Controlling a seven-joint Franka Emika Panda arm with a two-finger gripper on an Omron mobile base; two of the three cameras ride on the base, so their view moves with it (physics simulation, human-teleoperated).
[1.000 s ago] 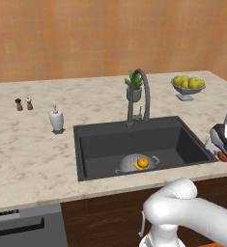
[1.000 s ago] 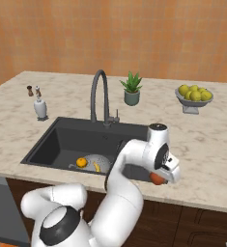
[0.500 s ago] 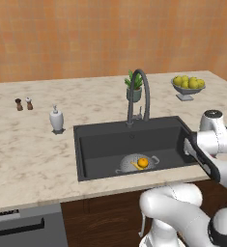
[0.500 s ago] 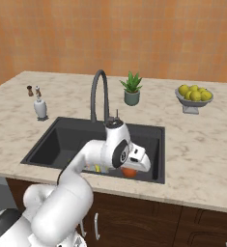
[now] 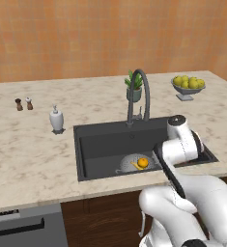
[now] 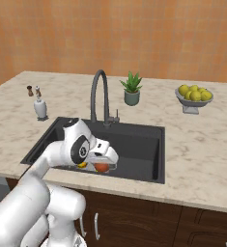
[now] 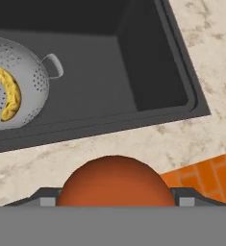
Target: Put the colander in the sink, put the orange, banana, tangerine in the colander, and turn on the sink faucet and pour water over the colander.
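The dark grey sink [image 5: 105, 144] [image 6: 134, 144] [image 7: 109, 57] holds the grey holed colander [image 5: 127, 163] [image 7: 32, 81]. Inside it lie the yellow banana [image 5: 134, 166] [image 7: 11, 98] and the round orange [image 5: 143, 163]. My gripper [image 6: 105, 161] [image 7: 114, 199] hangs over the sink's front edge, shut on the darker reddish tangerine [image 6: 102, 167] [image 7: 115, 181]. In the hand view the colander is up and to the left of the tangerine. The tall gooseneck sink faucet [image 5: 139, 91] [image 6: 99, 94] stands behind the basin with no stream of water coming from it.
On the counter's left stand a white soap bottle [image 5: 56, 119] [image 6: 40, 107] and two small shakers [image 5: 23, 103] [image 6: 34, 90]. A potted plant [image 5: 134, 89] [image 6: 131, 90] sits by the faucet. At the far right is a footed fruit bowl [image 5: 188, 86] [image 6: 194, 96].
The arm has swung left from the counter's right end to the sink's front edge, carrying the tangerine with it. Colander, banana and orange have stayed put.
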